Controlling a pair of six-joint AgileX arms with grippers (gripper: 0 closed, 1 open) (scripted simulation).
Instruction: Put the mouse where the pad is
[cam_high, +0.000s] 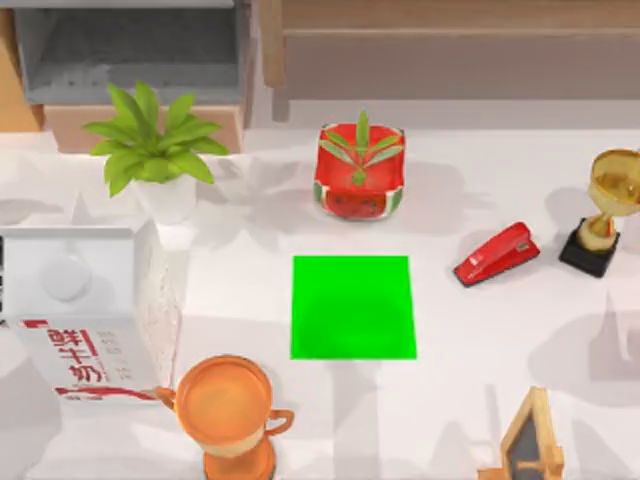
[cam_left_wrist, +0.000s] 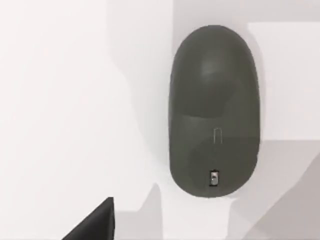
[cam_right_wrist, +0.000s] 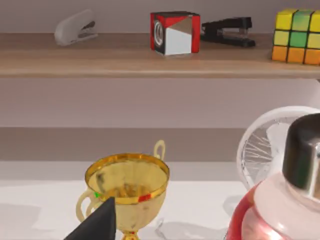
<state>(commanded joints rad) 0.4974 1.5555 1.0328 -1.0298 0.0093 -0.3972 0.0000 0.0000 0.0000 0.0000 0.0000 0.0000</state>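
Observation:
The pad (cam_high: 353, 307) is a flat bright green square lying bare in the middle of the white table, just in front of a watermelon-patterned pot (cam_high: 359, 172). The mouse (cam_left_wrist: 215, 110) is dark grey and oval, with a small scroll wheel near one end. It rests on the white tabletop below the left wrist camera. A dark corner of my left gripper (cam_left_wrist: 95, 225) shows beside it, apart from the mouse. A dark corner of my right gripper (cam_right_wrist: 100, 222) shows in front of a gold trophy (cam_right_wrist: 127, 187).
Around the pad stand a red stapler (cam_high: 496, 254) and the gold trophy (cam_high: 605, 205) at the right, an orange cup (cam_high: 228, 410) in front, and a milk carton (cam_high: 85, 315) and leafy plant (cam_high: 155, 150) at the left. A wooden frame (cam_high: 530, 440) sits front right.

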